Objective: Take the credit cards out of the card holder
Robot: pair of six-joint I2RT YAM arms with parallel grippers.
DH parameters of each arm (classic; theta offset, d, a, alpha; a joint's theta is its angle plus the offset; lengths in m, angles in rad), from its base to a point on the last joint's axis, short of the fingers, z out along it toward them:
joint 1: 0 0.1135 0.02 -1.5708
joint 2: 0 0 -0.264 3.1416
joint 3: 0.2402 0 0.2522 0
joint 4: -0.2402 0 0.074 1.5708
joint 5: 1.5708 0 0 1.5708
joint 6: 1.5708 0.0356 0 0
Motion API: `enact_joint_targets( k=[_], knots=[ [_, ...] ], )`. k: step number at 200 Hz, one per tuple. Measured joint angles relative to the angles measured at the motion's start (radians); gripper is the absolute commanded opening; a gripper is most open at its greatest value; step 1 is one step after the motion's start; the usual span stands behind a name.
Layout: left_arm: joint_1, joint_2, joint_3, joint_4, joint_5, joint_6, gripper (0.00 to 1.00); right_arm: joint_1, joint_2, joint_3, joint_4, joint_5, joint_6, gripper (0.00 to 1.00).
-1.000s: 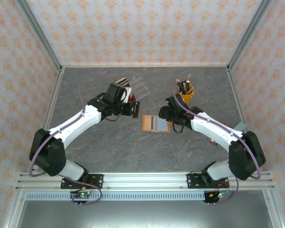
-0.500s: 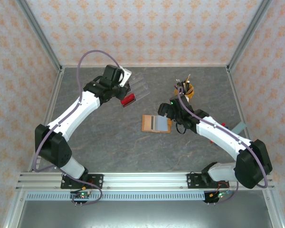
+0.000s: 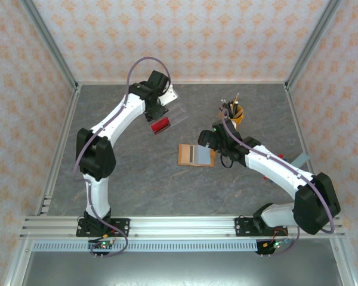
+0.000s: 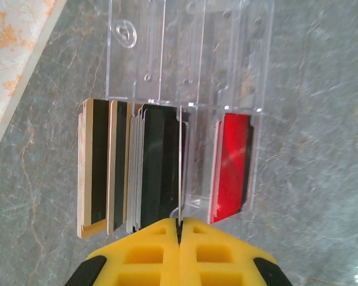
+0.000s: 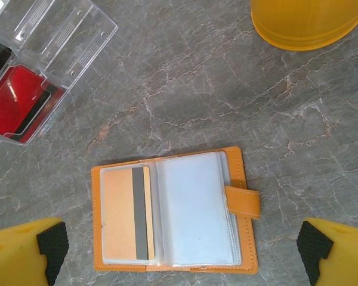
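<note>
Card holder (image 5: 173, 217) lies open on the surface (image 5: 185, 95) below my wide-open right fingers (image 5: 24, 250), one striped card (image 5: 126, 213) in one pocket. Left fingers (image 4: 149, 253) are pressed shut at the clear tray (image 4: 185, 53). Next, I judge: lower the card in my left fingers into the clear tray, let go

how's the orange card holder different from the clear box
The card holder is opaque orange; the clear box is see-through. The card holder lies open flat like a book, one striped card showing; the clear box has divided compartments with several cards stacked inside. Both hold cards.
</note>
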State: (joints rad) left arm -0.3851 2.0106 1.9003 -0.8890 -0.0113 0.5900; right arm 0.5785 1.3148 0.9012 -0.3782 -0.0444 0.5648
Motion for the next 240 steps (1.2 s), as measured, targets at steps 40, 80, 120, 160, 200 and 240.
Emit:
enact_joint_targets(
  k=[40, 80, 120, 160, 200, 240],
  knots=[
    [0.019, 0.09, 0.087, -0.068, -0.037, 0.042, 0.0, 0.0, 0.001, 0.0, -0.005, 0.0, 0.0, 1.0],
    [0.019, 0.143, 0.148, -0.109, -0.058, 0.066, 0.0, 0.0, 0.001, 0.0, -0.011, -0.003, 0.001, 1.0],
    [0.019, 0.179, 0.186, -0.133, -0.075, 0.074, 0.0, 0.0, 0.001, 0.0, -0.011, -0.005, 0.003, 1.0],
    [0.019, 0.201, 0.211, -0.149, -0.079, 0.085, 0.0, 0.0, 0.001, 0.0, -0.011, -0.006, 0.003, 1.0],
    [0.019, 0.213, 0.227, -0.16, -0.083, 0.093, 0.16, 0.0, 0.007, 0.0, -0.011, -0.011, 0.003, 1.0],
    [0.019, 0.227, 0.23, -0.159, -0.111, 0.082, 0.32, 0.0, 0.018, 0.0, -0.011, -0.024, 0.004, 1.0]
  ],
)
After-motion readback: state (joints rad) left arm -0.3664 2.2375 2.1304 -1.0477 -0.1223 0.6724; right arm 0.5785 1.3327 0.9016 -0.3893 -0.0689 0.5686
